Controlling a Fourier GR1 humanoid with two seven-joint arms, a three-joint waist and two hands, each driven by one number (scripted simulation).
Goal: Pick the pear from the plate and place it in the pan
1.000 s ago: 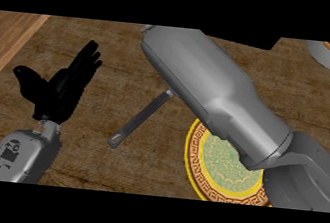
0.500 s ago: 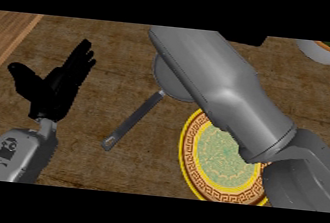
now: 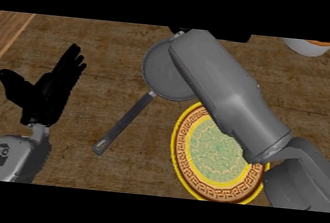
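Observation:
The grey pan (image 3: 158,78) lies at the upper middle of the counter, its dark handle (image 3: 124,123) running down to the left. The plate (image 3: 216,156), with a yellow patterned rim and a green centre, sits at the lower right, and no pear shows on it. My right forearm (image 3: 225,96) crosses the plate's upper edge and the pan's right side. Only black bits of the right hand (image 3: 233,36) show at the top edge, beyond the pan. The pear is not visible. My left hand (image 3: 48,92) rests open at the left, fingers up, apart from the pan's handle.
A white cup or bowl (image 3: 309,47) with something orange in it stands at the top right. A lighter wooden strip (image 3: 1,32) runs along the counter's left edge.
The right forearm has shifted right, partly off the pan, and the pan's round body now shows to its left. The left hand has stayed open in its place.

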